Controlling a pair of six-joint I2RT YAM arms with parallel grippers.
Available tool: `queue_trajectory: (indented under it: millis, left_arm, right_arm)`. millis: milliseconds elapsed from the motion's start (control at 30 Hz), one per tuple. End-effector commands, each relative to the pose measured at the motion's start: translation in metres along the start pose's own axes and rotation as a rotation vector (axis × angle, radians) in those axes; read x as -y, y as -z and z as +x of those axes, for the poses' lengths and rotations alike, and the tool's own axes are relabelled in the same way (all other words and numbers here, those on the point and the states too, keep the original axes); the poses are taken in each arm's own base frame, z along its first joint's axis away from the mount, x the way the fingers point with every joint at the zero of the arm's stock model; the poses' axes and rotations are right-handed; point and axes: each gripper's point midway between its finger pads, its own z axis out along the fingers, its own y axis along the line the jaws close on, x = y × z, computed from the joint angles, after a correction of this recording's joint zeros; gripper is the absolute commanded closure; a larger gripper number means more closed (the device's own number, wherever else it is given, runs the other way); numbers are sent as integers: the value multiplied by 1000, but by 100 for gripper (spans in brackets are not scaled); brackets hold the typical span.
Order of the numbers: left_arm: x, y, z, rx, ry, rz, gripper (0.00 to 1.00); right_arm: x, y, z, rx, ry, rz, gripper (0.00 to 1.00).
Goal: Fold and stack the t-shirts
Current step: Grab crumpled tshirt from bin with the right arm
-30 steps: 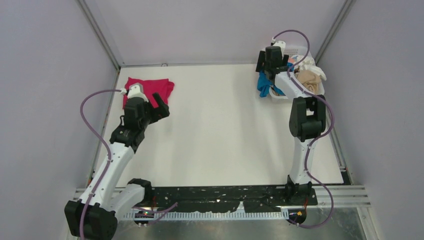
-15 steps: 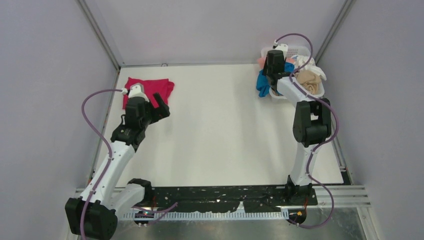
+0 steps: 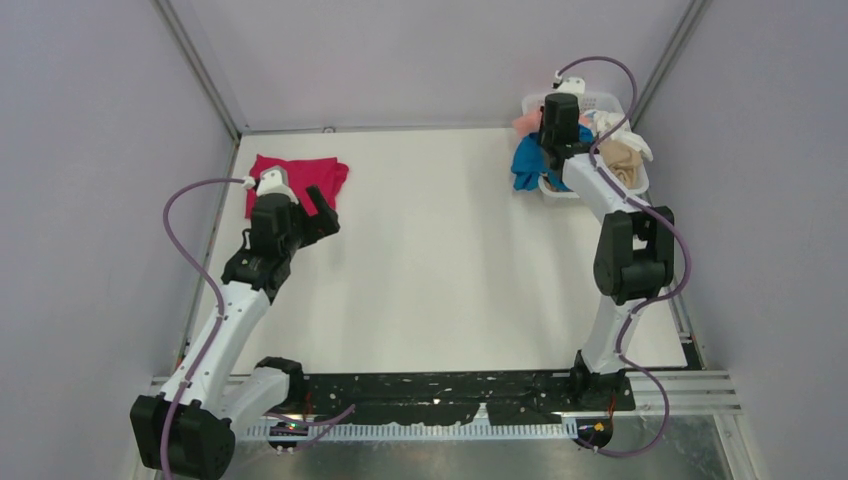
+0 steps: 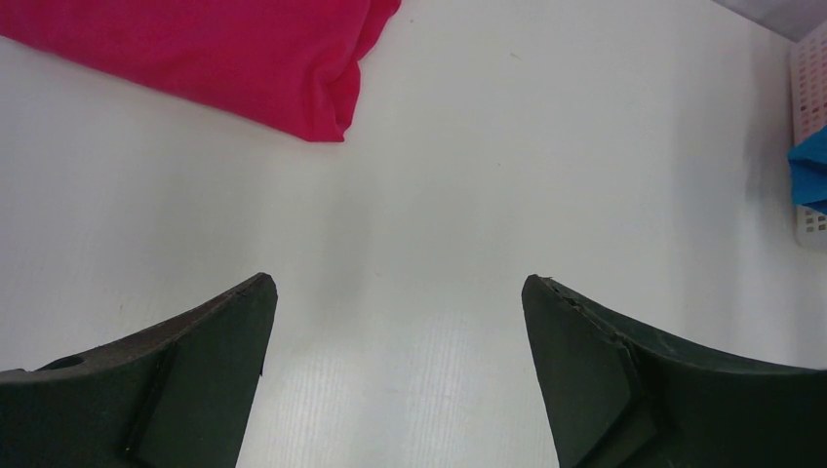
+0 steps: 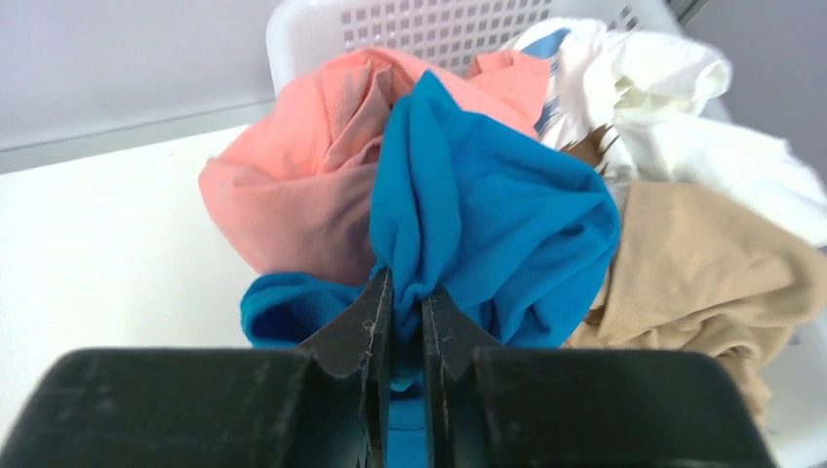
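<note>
A folded magenta-red t-shirt [image 3: 297, 177] [image 4: 244, 54] lies at the table's far left. My left gripper [image 3: 318, 213] [image 4: 398, 292] hovers just in front of it, open, with bare table between its fingers. At the far right a teal-blue t-shirt [image 3: 525, 162] [image 5: 488, 210] spills over the rim of a white basket [image 3: 610, 100] [image 5: 429, 24]. My right gripper [image 3: 560, 118] [image 5: 406, 292] is shut on a bunched fold of that blue shirt. Peach [image 5: 302, 185], tan [image 5: 702, 283] and white [image 5: 673, 97] t-shirts lie crumpled in the basket around it.
Grey walls enclose the white table [image 3: 440, 260] on three sides. The basket stands in the far right corner against the wall. A black rail [image 3: 450, 385] with the arm bases runs along the near edge.
My right gripper has moved further over the basket and closed from open onto the teal-blue shirt. The left arm has stayed where it was.
</note>
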Motion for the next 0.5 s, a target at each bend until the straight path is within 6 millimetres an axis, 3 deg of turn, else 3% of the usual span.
queue_trajectory:
  millis: [0, 33, 100, 133, 167, 333, 467]
  left_arm:
    - [4, 3, -15, 60, 5, 10, 0]
    - [4, 4, -15, 61, 6, 14, 0]
    - [7, 6, -16, 66, 10, 29, 0]
    - [8, 7, -16, 67, 10, 35, 0]
    - [8, 8, -16, 69, 11, 40, 0]
    - [10, 13, -16, 74, 15, 59, 0]
    - [16, 17, -20, 87, 21, 90, 1]
  right_arm:
    - [27, 70, -138, 360, -79, 19, 95]
    - [29, 78, -148, 390, -67, 13, 95]
    - [33, 119, -194, 539, -98, -38, 95]
    - [34, 128, -202, 572, -102, -51, 95]
    - [37, 150, -224, 651, -113, -74, 95]
    - [51, 223, -284, 871, -157, -130, 95]
    - [48, 293, -333, 1069, -206, -277, 95]
